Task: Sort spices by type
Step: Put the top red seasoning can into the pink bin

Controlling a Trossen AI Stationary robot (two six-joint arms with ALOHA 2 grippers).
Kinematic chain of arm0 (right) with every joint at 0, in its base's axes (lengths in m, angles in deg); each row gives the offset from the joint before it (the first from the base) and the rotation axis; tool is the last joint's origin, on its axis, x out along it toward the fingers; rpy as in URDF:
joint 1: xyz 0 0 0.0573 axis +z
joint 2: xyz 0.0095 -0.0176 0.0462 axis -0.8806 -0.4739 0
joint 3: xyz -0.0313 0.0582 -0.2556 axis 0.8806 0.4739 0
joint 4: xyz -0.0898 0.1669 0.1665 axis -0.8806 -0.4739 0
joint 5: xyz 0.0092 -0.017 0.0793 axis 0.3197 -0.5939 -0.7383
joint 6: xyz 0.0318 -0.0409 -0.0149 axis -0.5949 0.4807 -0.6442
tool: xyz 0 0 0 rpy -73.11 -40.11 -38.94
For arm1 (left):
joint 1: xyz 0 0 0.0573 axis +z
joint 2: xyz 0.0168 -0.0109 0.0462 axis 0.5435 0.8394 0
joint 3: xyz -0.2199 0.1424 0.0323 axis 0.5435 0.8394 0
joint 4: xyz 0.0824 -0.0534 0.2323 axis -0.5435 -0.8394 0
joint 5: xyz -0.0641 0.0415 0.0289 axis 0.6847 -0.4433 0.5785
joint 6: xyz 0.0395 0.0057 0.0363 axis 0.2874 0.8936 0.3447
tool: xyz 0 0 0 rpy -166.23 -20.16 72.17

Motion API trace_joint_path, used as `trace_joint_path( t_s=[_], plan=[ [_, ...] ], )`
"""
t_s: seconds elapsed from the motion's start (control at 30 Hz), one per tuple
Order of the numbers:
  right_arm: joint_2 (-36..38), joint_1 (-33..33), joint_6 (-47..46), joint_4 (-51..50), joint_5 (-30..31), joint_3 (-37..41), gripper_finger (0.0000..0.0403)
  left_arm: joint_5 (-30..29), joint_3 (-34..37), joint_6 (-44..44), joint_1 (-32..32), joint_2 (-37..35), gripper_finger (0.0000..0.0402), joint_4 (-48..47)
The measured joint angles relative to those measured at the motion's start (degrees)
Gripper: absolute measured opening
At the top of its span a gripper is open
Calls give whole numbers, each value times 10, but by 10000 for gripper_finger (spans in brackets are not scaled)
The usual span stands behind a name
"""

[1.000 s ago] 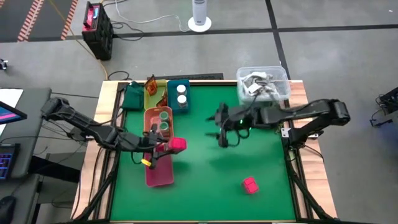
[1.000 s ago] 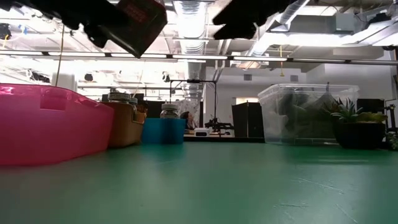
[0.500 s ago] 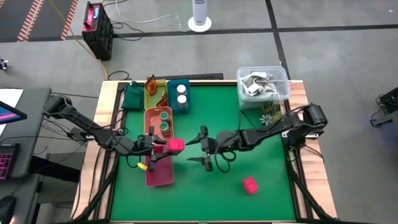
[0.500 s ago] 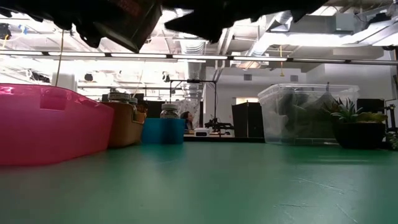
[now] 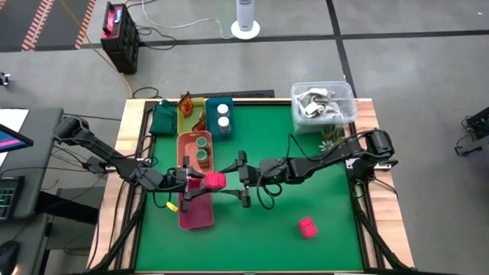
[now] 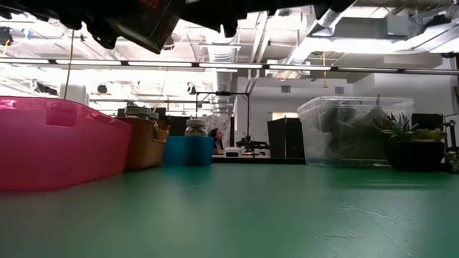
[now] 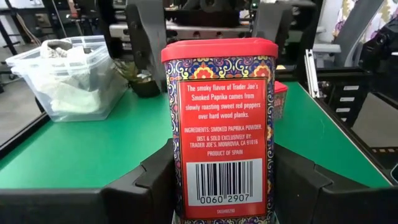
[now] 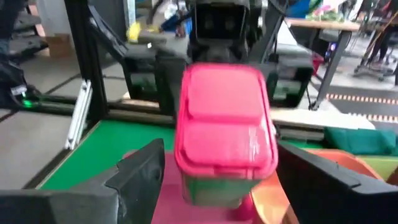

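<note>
Nearest the front edge of the green table (image 5: 321,191), a pink spice tin (image 5: 307,227) lies alone on the mat, well apart from both arms. Farther in, the left gripper (image 5: 200,180) is clamped on a second pink-lidded tin (image 5: 215,179), holding it just above the right edge of the pink tray (image 5: 195,214); the left wrist view shows this tin (image 7: 219,124) upright between the dark fingers (image 7: 149,186), its label reading smoked paprika. Facing it, the right gripper (image 5: 242,177) reaches in from the right, its jaws spread wide on either side of the held tin without closing on it; the right wrist view shows the pink lid (image 8: 225,118) between those fingers (image 8: 140,177). Beyond, two green-lidded jars (image 5: 202,147) sit in an orange tray. Farther back, orange-brown sachets (image 5: 187,107) rest in a yellow tray (image 5: 185,124), and two white jars (image 5: 223,114) stand in the blue tray (image 5: 221,131). At the far right corner sits a clear tub (image 5: 322,103).
</note>
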Motion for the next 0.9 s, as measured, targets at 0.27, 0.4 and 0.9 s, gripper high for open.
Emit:
trace_joint_path(
  t_s=[0.27,0.4,0.9],
  plan=[
    [0,-2,2,-3,0,-6,286,1,0,10,0,0,196,7],
    [0,-2,11,-4,0,-6,239,1,0,10,0,0,196,8],
    [0,-9,19,-30,-4,-6,236,1,-55,-11,1,-1,234,-96]
  ],
)
